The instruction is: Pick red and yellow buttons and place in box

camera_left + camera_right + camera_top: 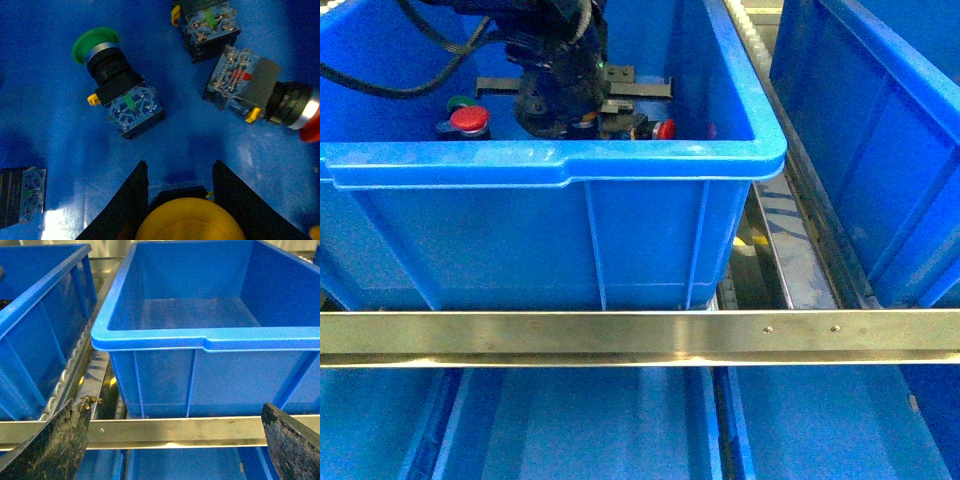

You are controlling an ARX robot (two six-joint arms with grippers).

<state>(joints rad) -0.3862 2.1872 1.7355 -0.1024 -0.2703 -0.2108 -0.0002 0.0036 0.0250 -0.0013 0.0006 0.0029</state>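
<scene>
Two claws: your left claw [180,167] is down inside the bin [550,160]; your right claw [175,405] hangs outside it, facing the box [210,337].
Left claw: its black fingers [125,210] are closed on the yellow button [190,222], with the domed cap wedged between them.
Yellow button: held in your left claw over the bin's blue floor, its black body just past the cap.
Right claw: spread wide, with its worn fingers [50,445] well apart and nothing between them.
Green-capped switch [117,85]: lies on its side on the bin floor, near the left claw.
Red button [260,92]: lies on its side across from the green one, its cap cut off at the frame edge.
Other switches: one [207,25] lies just beside the red button, cap hidden; one [22,197] lies apart at the frame edge.
Left arm [560,70]: in the front view it reaches down into the bin.
Cap-up red button [470,120]: stands left of the arm, with a green cap [458,102] just behind it.
Sideways red button [663,128]: lies right of the arm; it is the one the wrist view shows.
Box: sits right of the bin across a roller track [65,375].
Metal rail [640,335]: runs across in front of both.
</scene>
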